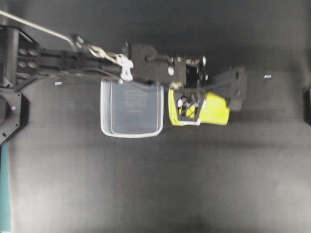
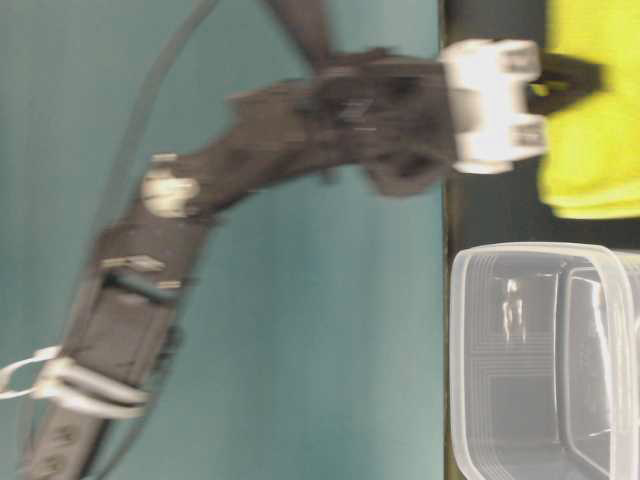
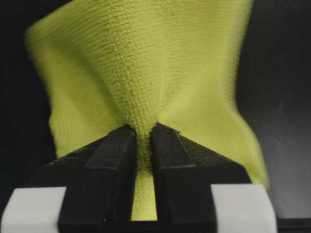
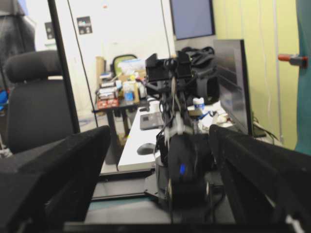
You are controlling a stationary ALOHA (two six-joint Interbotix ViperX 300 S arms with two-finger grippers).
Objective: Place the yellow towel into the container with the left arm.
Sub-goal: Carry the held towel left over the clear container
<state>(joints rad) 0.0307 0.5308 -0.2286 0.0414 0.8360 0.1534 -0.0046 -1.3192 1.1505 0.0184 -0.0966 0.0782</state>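
My left hand (image 3: 143, 133) is clenched on the yellow towel (image 3: 146, 77): in the left wrist view the two black fingers (image 3: 109, 160) have come together on a narrow ridge of cloth pinched up between them, and the rest of the towel fans out above and to both sides. That thin pinch is my main worry. I judge the grip has only a fold of the top layer, so on the lift the layers could unfold and hang long, or the ridge could slide out and the towel drop back on the counter (image 1: 155, 184). A long hanging towel could also drag over the rim of the container (image 1: 131, 109) and snag it or push it along, since the tub looks light and nothing holds it. In the overhead view the towel sits right of centre, just beside the container's right edge, with the left arm (image 1: 73, 60) reaching in from the upper left across the top of the tub. The container is clear and I see nothing in it in the overhead or table-level views. My right hand (image 4: 160, 160) is released, its two fingers standing wide apart at the bottom of the right wrist view, holding nothing.
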